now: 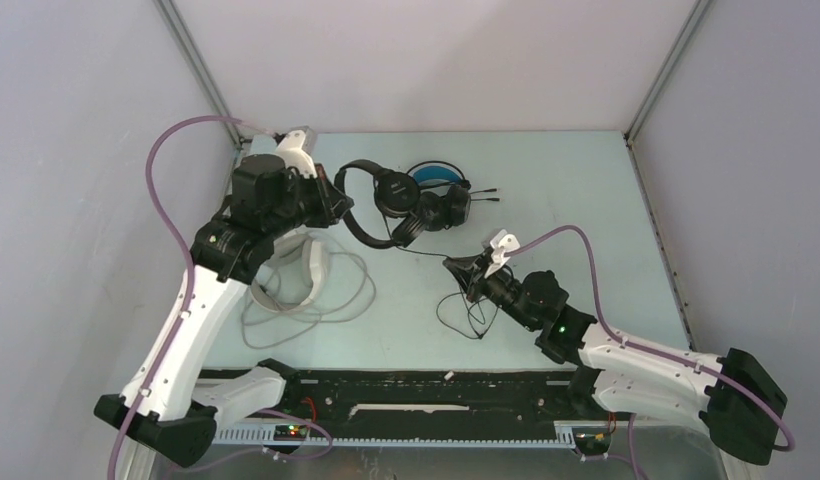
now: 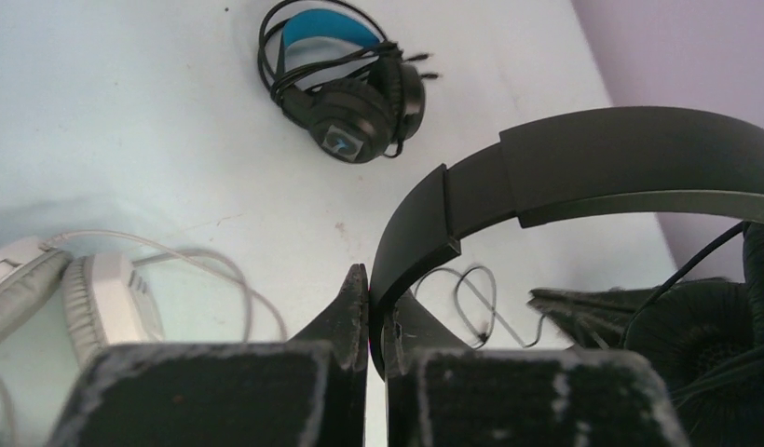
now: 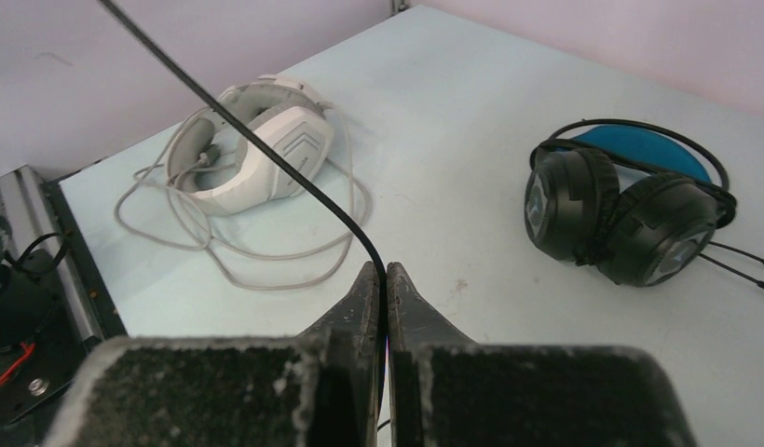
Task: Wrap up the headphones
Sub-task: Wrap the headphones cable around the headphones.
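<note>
Pale blue table [image 1: 566, 200] between grey walls, and both arms are busy. We see the left gripper [image 2: 369, 279] clamped tight on the headband of the all-black headphones [image 2: 565, 163], its jaws pressed on the band's middle. The band arches up and to the right, with an ear cup hanging low at the right edge of the left wrist view. We cannot tell whether that cup touches the table. The right gripper [image 3: 383, 275] is pinched narrow on a thin black cable [image 3: 332, 207], which rises taut from its tips up and to the left. Beyond it, the blue-banded headphones [image 3: 630, 214] lie flat at the far middle of the table, cord looped around them. Well apart, by the left arm, the white headphones [image 3: 257, 149] lie with their pale cord sprawled in loose loops.
</note>
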### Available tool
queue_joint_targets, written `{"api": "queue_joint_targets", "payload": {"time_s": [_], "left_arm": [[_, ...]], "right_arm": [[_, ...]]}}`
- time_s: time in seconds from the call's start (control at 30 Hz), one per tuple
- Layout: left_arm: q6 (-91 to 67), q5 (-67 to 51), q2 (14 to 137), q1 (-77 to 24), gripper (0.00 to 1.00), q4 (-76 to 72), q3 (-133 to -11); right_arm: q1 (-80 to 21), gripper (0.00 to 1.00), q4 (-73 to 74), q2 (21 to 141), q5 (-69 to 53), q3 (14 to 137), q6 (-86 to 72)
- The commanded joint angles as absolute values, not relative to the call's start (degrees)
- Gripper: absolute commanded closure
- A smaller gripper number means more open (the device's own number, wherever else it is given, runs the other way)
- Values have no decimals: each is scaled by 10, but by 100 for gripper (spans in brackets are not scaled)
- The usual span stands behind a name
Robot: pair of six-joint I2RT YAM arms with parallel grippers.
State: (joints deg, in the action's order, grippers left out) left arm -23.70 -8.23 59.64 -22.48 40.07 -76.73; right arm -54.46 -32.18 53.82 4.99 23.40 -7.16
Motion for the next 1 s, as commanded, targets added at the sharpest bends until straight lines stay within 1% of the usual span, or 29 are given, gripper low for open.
{"api": "queue_joint_targets", "payload": {"time_s": [0.0,0.07,0.17,0.23,0.3,0.37,0.57,0.67,0.8,0.97], "left_arm": [[-165,-112,601,-222,100,411,-812],[-140,-147,601,-224,100,408,-802],[-65,-184,609,-247,100,414,-796],[13,-169,623,-291,100,432,-802],[98,-136,643,-344,100,455,-812],[144,-122,657,-377,100,453,-807],[204,-137,653,-394,100,376,-751],[251,-121,646,-404,100,356,-727],[300,-98,625,-425,100,319,-694],[349,-64,599,-452,100,282,-661]], "right_arm": [[-528,100,-333,526,85,235,-73],[-515,100,-337,517,72,235,-69],[-489,100,-317,508,12,245,-67],[-479,100,-237,501,-45,281,-79],[-478,100,-140,493,-65,322,-109],[-477,100,-78,477,-85,343,-136],[-459,100,20,421,-104,364,-205],[-437,100,51,412,-143,390,-242],[-412,100,64,422,-237,424,-290],[-380,100,21,424,-331,434,-373]]}}
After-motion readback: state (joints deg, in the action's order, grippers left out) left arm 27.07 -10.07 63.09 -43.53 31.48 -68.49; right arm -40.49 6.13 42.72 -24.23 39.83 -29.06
